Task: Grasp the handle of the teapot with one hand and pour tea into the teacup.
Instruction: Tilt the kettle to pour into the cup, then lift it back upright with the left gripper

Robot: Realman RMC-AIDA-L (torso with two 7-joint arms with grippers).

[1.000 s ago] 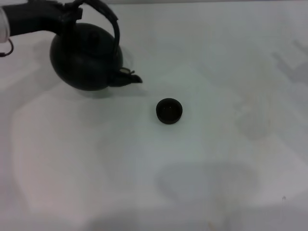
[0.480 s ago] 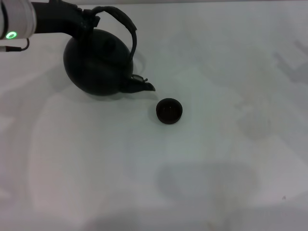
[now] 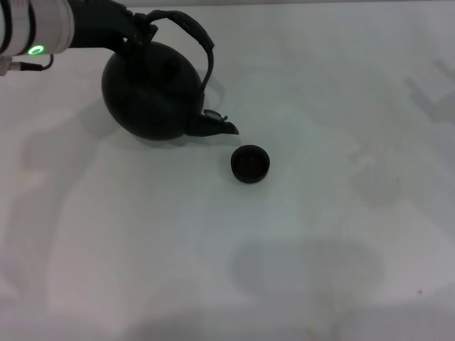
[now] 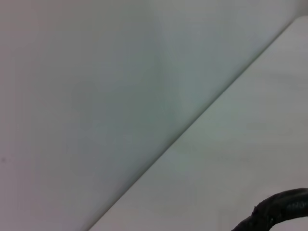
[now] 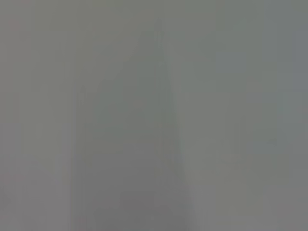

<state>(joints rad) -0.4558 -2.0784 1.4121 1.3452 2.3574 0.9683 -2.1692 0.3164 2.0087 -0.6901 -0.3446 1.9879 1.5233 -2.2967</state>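
1. Hanging tilted above the white bench [image 3: 320,234], far-left of the teacup [image 3: 249,163]: the teapot [image 3: 149,92], spout dipping toward the cup, its tip just short of the rim.
2. Gripping the handle [image 3: 188,32] at its left end, up beside the pot's top and farthest from the teacup: the left gripper [image 3: 135,28], jaws closed around the bail.
3. Showing in the left wrist view: only a dark, rough stretch of the handle [image 4: 281,211] against the pale bench.
4. Sitting upright on the bench, apart from the pot: the teacup.
5. Staying out of sight: the right gripper.
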